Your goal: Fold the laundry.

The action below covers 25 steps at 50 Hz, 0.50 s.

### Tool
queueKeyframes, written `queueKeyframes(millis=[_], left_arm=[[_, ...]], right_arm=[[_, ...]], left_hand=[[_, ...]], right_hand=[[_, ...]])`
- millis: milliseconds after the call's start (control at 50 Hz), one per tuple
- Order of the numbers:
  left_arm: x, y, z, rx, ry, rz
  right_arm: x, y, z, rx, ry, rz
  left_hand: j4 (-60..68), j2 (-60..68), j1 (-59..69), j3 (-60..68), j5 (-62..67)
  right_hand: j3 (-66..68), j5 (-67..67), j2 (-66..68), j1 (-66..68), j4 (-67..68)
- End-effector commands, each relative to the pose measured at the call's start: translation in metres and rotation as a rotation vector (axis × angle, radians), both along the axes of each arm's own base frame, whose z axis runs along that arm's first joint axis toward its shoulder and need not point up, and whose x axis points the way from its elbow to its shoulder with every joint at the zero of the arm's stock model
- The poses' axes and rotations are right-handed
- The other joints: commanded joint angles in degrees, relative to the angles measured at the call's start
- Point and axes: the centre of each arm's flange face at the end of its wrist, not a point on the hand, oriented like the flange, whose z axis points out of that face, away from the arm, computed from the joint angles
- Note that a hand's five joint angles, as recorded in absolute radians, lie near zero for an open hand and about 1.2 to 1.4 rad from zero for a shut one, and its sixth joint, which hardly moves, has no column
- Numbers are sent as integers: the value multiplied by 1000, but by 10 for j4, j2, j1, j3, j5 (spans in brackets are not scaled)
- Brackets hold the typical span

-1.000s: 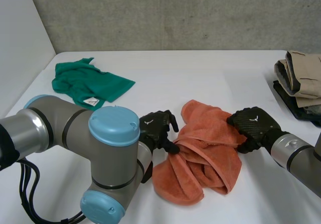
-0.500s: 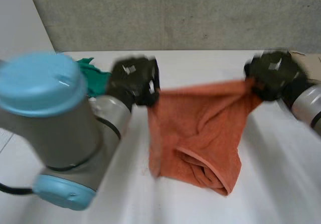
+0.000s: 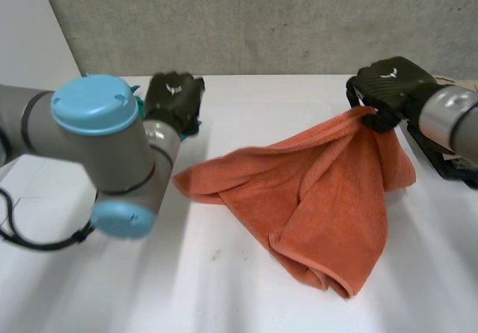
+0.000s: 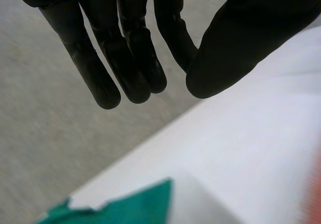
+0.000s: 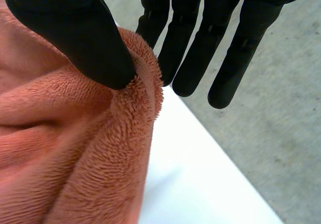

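An orange towel point(image 3: 314, 191) hangs from my right hand point(image 3: 388, 86), which is raised over the right of the table. In the right wrist view the thumb point(image 5: 85, 38) pinches the towel's edge point(image 5: 135, 83) against the fingers. The rest of the towel slopes down onto the table, with its left corner point(image 3: 185, 181) lying flat. My left hand point(image 3: 173, 98) is raised at the far left, apart from the towel. Its fingers point(image 4: 125, 53) and thumb are closed together with nothing between them.
A green cloth point(image 4: 125, 206) lies on the table beyond my left hand, and a sliver of it shows beside the hand point(image 3: 134, 92). A stack of folded clothes point(image 3: 448, 161) sits at the table's right edge. The white table point(image 3: 112, 273) is bare in front.
Both hands rose and moved apart, lifting the towel off the table. The towel's left corner left my left hand and dropped to the table, while my right hand kept its corner.
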Motion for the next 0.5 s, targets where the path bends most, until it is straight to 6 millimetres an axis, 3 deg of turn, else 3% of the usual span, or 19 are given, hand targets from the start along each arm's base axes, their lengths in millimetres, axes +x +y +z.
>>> queueKeyframes(millis=[20, 100, 140, 180, 240, 260, 320, 340, 400, 500], left_arm=[[-1, -58, 93, -465, 220, 53], [6, -52, 146, -640, 332, 47], [10, -47, 159, -673, 358, 43], [13, -37, 160, -640, 349, 34], [13, -26, 138, -536, 302, 17], [13, -19, 120, -461, 276, 2], [10, -9, 90, -345, 260, -24], [11, -3, 72, -268, 269, -39], [14, 1, 50, -160, 324, -49], [15, 19, 8, 124, 476, -78]], right_arm=[[36, -41, 59, -448, -221, -34], [35, -40, 111, -697, -412, -112], [32, -35, 120, -713, -425, -132], [30, -28, 116, -669, -403, -126], [32, -20, 92, -557, -358, -86], [33, -18, 87, -536, -349, -77], [38, -1, 74, -479, -326, -25], [41, 6, 74, -473, -325, -5], [51, 34, 79, -466, -323, 58], [49, 55, 84, -428, -290, 73]], left_hand=[[114, 113, 138, 116, 123], [114, 113, 138, 116, 123], [114, 113, 138, 116, 123], [102, 102, 126, 105, 112], [-438, -438, -414, -435, -428], [-586, -587, -562, -584, -577], [-586, -587, -562, -584, -577], [-586, -587, -562, -584, -577], [-586, -587, -562, -584, -577], [-586, -587, -562, -584, -577]], right_hand=[[118, 128, 125, 173, 114], [118, 128, 125, 173, 114], [118, 128, 125, 173, 114], [118, 128, 125, 173, 114], [118, 128, 125, 173, 114], [118, 128, 125, 173, 114], [118, 128, 125, 173, 114], [118, 128, 125, 173, 114], [118, 128, 125, 173, 114], [118, 128, 125, 173, 114]])
